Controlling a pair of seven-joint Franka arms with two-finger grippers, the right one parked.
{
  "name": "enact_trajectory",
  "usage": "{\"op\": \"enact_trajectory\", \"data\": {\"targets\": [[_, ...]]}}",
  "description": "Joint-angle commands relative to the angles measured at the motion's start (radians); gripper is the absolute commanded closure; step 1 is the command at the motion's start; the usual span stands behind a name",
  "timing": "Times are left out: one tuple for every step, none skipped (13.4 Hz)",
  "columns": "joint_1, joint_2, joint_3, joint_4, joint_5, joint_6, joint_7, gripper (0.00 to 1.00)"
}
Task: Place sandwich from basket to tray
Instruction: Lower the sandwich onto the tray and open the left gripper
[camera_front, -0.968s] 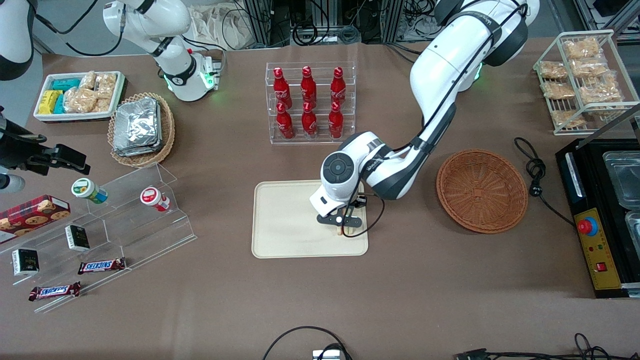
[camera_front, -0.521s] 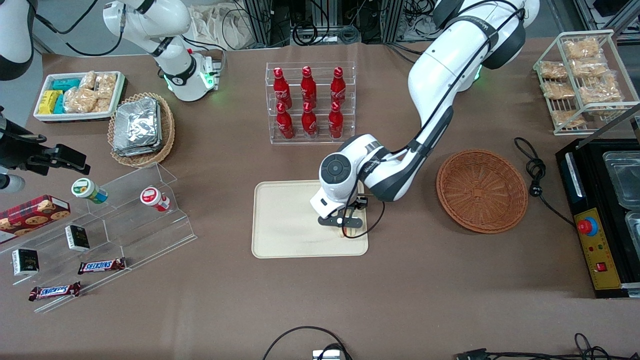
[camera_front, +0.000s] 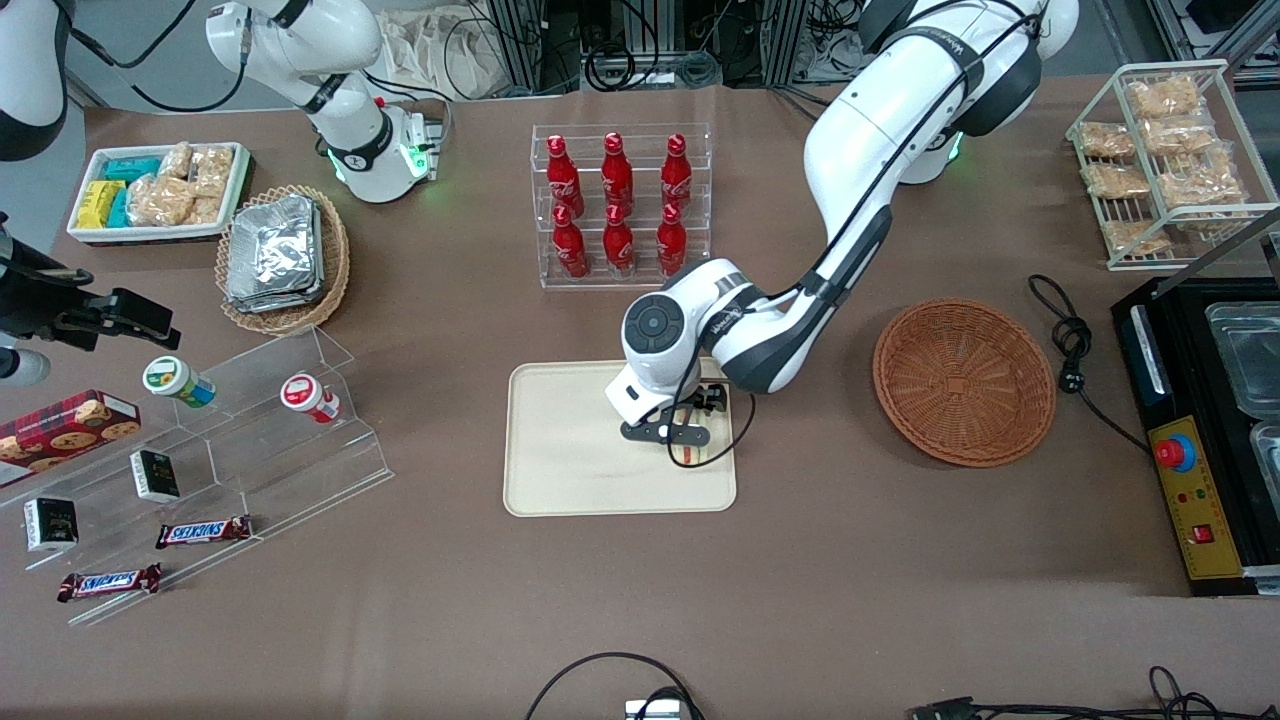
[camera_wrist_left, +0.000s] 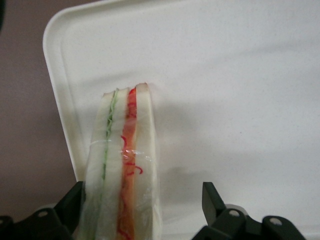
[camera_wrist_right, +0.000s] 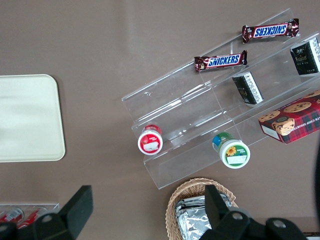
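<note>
The sandwich rests on its edge on the cream tray, near the tray's end toward the working arm. In the left wrist view the sandwich shows white bread with green and red filling lines, standing on the tray close to its rim. My left gripper hovers low over it and is open. One finger is against the sandwich's side, and the other finger stands well apart from it. The reddish-brown wicker basket sits empty beside the tray, toward the working arm's end.
A clear rack of red bottles stands farther from the camera than the tray. A black cable and a black machine lie toward the working arm's end. A clear stepped snack shelf and a foil-packet basket lie toward the parked arm's end.
The left arm's wrist has shifted a little toward the parked arm's end and away from the camera. More of the sandwich now shows on the tray beside the gripper.
</note>
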Motion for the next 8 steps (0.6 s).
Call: {"op": "enact_trajectory", "data": {"targets": [[-0.002,-0.005,0.004,0.022,0.014,-0.012,-0.021,0.0],[-0.002,-0.006,0.004,0.022,0.014,-0.014,-0.021,0.0],[-0.001,-0.014,0.004,0.022,0.013,-0.017,-0.021,0.0],[0.001,-0.026,0.006,0.022,0.011,-0.023,-0.021,0.0],[0.001,-0.034,0.006,0.023,0.011,-0.035,-0.021,0.0],[0.002,-0.04,0.006,0.025,0.014,-0.052,-0.021,0.0],[0.01,-0.049,0.007,0.025,0.016,-0.061,-0.024,0.0],[0.02,-0.06,0.007,0.025,0.017,-0.064,-0.029,0.0]]}}
